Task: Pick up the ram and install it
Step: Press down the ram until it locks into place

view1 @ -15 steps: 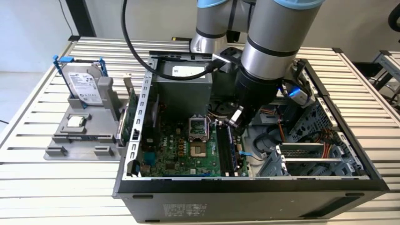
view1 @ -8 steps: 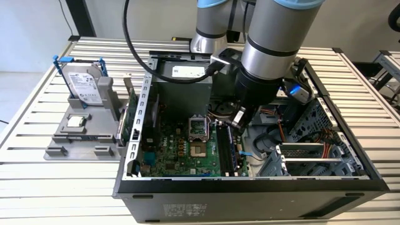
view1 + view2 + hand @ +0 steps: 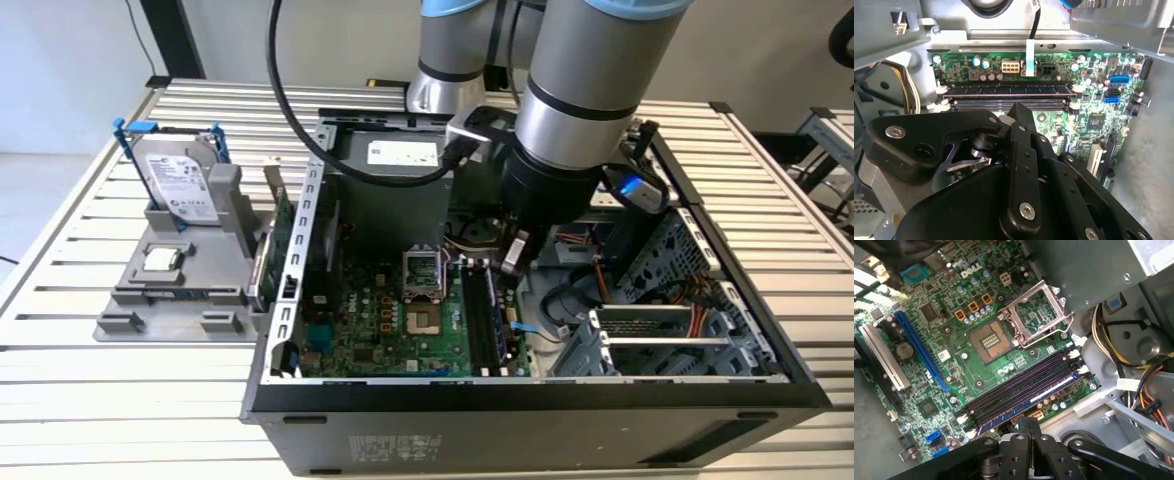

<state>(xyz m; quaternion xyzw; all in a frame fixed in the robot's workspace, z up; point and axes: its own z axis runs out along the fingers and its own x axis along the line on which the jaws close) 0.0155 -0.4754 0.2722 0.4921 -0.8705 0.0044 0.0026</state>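
hovering inside the open black computer case (image 3: 534, 400), my gripper (image 3: 514, 262) hangs just above the far end of the row of dark memory slots (image 3: 1019, 390). these run along the side of the large green motherboard (image 3: 387, 320) toward the exterior view's right. in both wrist views my two black fingers (image 3: 1024, 432) are pressed flat against each other, clenched with nothing showing between them.

the ram (image 3: 1009, 90), a long narrow dark stick with bluish chips, appears to stand seated in one slot of that row, between white end clips, just below my fingertips; i cannot tell whether i touch it. the open silver processor socket (image 3: 1036, 315) lies beside the slots. outside the case, toward the exterior view's left, a silver hard drive with blue rails (image 3: 174, 175) stands upright in a grey holder (image 3: 174, 290).
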